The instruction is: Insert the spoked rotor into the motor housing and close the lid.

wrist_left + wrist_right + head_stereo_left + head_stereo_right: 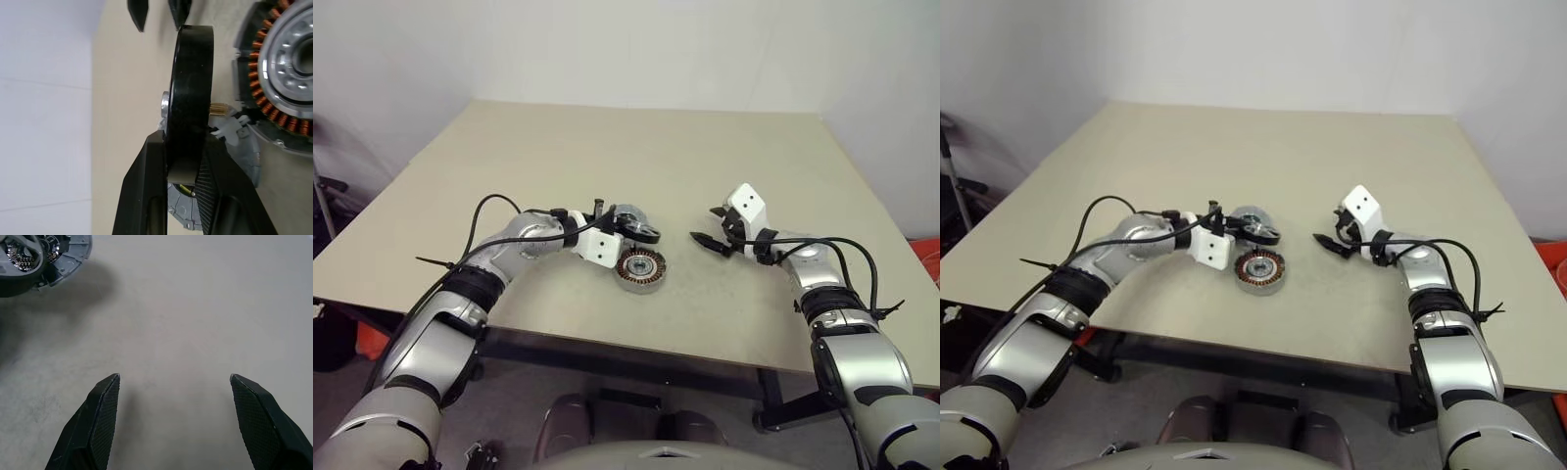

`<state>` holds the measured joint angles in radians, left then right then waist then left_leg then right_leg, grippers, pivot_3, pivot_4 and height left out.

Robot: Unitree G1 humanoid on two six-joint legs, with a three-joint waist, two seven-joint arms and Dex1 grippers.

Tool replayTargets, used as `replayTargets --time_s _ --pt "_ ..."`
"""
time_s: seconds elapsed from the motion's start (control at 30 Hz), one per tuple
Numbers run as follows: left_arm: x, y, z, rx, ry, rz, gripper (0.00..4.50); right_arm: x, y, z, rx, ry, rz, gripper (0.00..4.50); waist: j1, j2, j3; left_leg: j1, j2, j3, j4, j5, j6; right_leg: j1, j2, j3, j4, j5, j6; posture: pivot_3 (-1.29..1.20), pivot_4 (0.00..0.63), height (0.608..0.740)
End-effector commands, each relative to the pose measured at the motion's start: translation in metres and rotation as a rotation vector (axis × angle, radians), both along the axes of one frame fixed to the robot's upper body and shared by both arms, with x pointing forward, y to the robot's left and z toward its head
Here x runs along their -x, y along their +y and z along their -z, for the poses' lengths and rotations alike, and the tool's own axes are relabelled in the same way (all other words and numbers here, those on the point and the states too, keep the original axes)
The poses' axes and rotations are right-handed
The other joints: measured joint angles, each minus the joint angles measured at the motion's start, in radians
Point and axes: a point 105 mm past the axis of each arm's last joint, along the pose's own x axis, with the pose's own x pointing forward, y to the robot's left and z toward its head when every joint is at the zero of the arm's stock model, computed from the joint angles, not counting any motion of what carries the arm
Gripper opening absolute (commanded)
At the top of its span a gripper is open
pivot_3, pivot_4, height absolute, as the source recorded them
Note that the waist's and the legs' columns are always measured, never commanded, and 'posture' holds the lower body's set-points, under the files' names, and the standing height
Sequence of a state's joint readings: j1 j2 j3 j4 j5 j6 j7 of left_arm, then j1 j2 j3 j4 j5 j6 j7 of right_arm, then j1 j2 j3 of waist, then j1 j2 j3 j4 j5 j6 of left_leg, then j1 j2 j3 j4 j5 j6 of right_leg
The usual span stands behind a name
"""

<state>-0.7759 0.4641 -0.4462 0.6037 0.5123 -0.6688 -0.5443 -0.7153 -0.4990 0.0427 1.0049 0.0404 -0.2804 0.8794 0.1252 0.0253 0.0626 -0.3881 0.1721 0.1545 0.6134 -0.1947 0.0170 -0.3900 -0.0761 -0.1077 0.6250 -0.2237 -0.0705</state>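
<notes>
My left gripper [186, 147] is shut on the spoked rotor [190, 88], which shows edge-on with its black rim and a small brass pinion. The rotor [637, 232] hangs just above and behind the motor housing [639, 269], a short cylinder with copper windings and a silver hub standing on the table. The right wrist view shows the rotor's silver spoked face [19, 257]. The lid [247, 161], a grey disc with a ribbed rim, lies on the table behind the rotor, partly hidden. To the right of the housing, my right gripper [174, 377] stands open over bare table and holds nothing.
Everything sits on the beige table [636, 147], whose front edge [636, 348] runs close below the housing. A white wall stands behind the table. Something red [930, 259] lies on the floor at the far right.
</notes>
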Motion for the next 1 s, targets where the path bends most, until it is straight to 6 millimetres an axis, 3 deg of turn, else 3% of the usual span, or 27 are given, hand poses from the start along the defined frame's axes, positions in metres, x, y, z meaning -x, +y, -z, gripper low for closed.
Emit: replayTargets --time_s 0.03,0.3,0.73,1.0 --pt "-0.006 -0.003 -0.022 0.055 -0.079 0.001 0.39 -0.007 0.004 -0.021 -0.009 -0.07 -0.015 3.99 0.0 0.0 0.0 0.0 0.0 0.0 0.0 0.0 0.0 0.0 0.0 0.0 0.0 0.0 0.0 0.0 0.0 0.74" --pt "-0.006 -0.006 -0.026 0.093 -0.109 0.0 0.39 -0.008 0.002 -0.018 -0.005 -0.058 -0.008 3.99 0.0 0.0 0.0 0.0 0.0 0.0 0.0 0.0 0.0 0.0 0.0 0.0 0.0 0.0 0.0 0.0 0.0 0.74" --pt "0.016 -0.024 -0.046 0.199 -0.096 0.123 0.39 -0.009 0.001 -0.011 0.004 -0.038 0.003 3.99 0.001 0.0 0.0 -0.002 0.0 0.0 0.0 0.0 0.0 -0.002 0.0 0.0 0.0 0.0 0.0 0.0 0.0 0.74" --pt "0.031 -0.017 -0.032 0.126 -0.03 0.172 0.39 -0.012 0.003 -0.015 0.007 -0.041 0.003 3.99 -0.001 0.0 0.0 -0.002 0.0 0.001 0.0 0.0 0.0 -0.003 0.0 0.0 0.001 0.0 0.0 0.0 0.0 0.74"
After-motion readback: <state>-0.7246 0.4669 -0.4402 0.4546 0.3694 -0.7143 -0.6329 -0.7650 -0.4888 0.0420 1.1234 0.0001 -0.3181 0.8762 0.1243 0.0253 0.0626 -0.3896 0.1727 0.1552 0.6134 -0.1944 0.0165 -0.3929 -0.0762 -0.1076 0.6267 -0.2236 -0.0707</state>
